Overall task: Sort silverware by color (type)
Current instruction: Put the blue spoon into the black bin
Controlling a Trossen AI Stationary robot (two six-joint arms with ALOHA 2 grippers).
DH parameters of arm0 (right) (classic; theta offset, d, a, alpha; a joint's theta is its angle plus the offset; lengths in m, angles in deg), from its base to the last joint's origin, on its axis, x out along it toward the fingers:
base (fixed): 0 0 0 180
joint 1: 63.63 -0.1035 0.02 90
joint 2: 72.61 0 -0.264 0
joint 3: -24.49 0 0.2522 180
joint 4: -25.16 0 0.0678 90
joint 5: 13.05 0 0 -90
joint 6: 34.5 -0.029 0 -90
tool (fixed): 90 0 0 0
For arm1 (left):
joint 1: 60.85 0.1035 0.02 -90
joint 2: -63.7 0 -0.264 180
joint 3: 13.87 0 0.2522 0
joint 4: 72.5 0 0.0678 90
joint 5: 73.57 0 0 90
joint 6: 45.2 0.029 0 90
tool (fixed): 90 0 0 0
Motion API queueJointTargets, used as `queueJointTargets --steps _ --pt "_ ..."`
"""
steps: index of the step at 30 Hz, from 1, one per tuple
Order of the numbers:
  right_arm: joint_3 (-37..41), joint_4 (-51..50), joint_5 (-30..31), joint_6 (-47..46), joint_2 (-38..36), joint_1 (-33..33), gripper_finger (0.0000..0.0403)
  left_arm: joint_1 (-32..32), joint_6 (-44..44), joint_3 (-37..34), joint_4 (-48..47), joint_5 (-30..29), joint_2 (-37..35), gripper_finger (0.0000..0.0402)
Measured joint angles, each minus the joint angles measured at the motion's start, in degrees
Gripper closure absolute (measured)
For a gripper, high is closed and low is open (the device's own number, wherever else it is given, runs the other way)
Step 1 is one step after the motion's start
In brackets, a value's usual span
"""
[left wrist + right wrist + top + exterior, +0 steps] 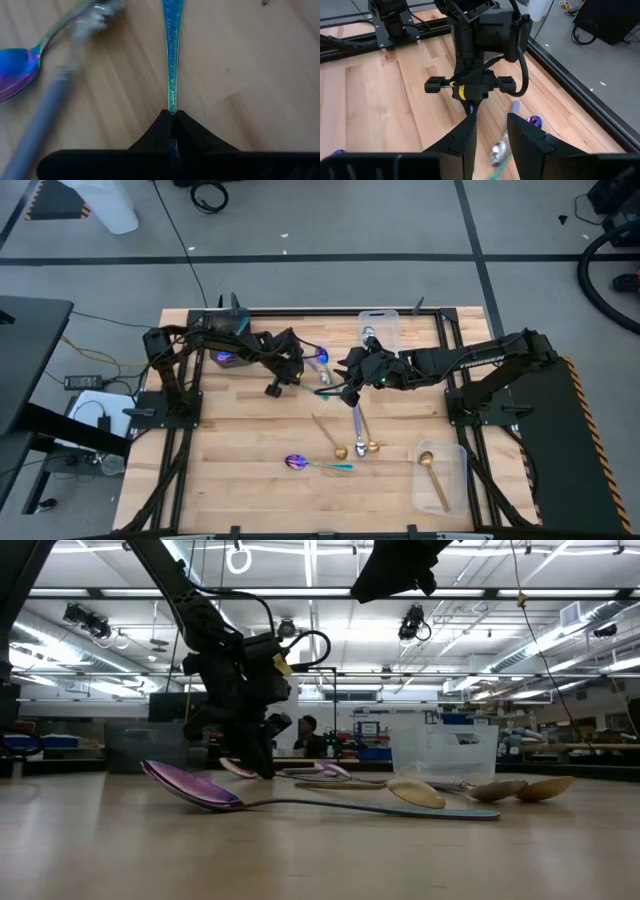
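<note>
My left gripper (171, 117) points down at the table's middle (297, 377) and is shut on a teal-handled spoon (171, 55). Beside it lies another teal-handled spoon with an iridescent bowl (15, 70). My right gripper (492, 140) hovers open just to the right (345, 385). A blurred silver-bowled, lavender-handled spoon (499, 149) shows between its fingers; I cannot tell whether it touches them. A lavender-handled spoon (357, 420), two gold spoons (330, 438) (368, 442) and a purple-bowled teal spoon (318, 465) lie flat nearer the near edge. My left gripper pinches the thin end of the spoon's teal handle (171, 102) between its two fingertips. The fingers come from above, pointing down, in line with the handle. The handle runs away from the fingertips over the wood; its bowl is outside the left wrist view.
One clear bin (380, 330) at the far side holds a silver spoon. Another clear bin (442, 475) at the near right holds a gold spoon. Something purple (225, 358) glows under the left arm. Black frame rails (460, 350) border the table. A person (308, 732) stands far behind.
</note>
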Motion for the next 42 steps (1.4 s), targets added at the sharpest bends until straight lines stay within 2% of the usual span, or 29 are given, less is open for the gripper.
queueJointTargets --steps 8,18,30,42 --pt "0.0 -0.02 0.0 0.51 0.0 -0.02 0.0284 -1.44 -1.19 -0.04 -1.75 -2.66 -0.7 0.0382" --pt "0.0 0.81 0.87 2.8 0.02 1.38 0.0284 -3.37 -5.45 -0.62 -8.32 -4.93 -7.69 0.0383" --pt "-0.04 15.48 11.62 17.35 0.02 1.81 0.0284 -3.45 -14.98 -0.45 -8.61 -6.78 -15.78 0.0383" --pt "-0.04 17.81 26.7 20.99 0.02 1.81 0.0284 0.31 -23.82 -0.34 -6.0 -8.94 -26.73 0.0383"
